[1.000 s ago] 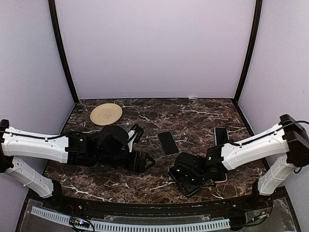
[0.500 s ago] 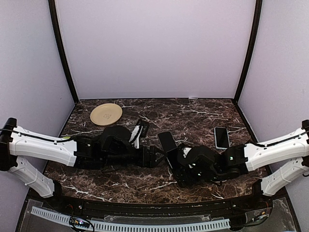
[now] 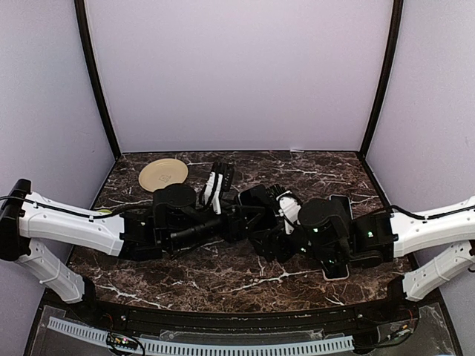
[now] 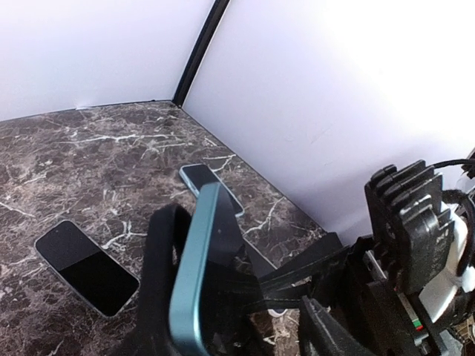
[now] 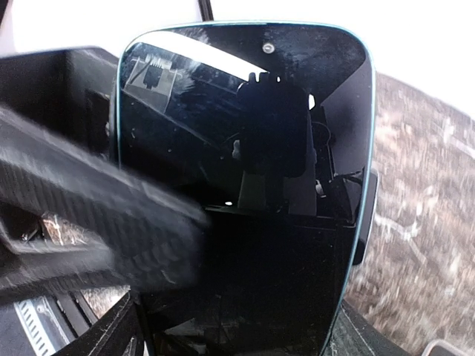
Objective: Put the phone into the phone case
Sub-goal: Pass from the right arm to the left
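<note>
My left gripper [image 4: 200,311] is closing on a teal-edged phone [image 4: 197,267] that my right gripper holds up above the table. In the top view the gripper [image 3: 249,222] meets my right gripper [image 3: 280,231] at the table's middle. The phone's dark screen [image 5: 245,185] faces the right wrist camera and fills that view. A black finger of my left gripper is blurred at the left of the right wrist view [image 5: 89,222]. The finger reaches over the phone's screen side. My right fingertips are hidden.
A second black phone [image 4: 85,267] lies flat on the marble beyond the held one. A third, light-edged phone [image 3: 340,208] lies at the right [image 4: 210,185]. A tan plate [image 3: 163,175] sits at the back left. Purple walls close in three sides.
Both arms have swung in to the table's middle. My right gripper has carried the phone from the front up and left to my left gripper.
</note>
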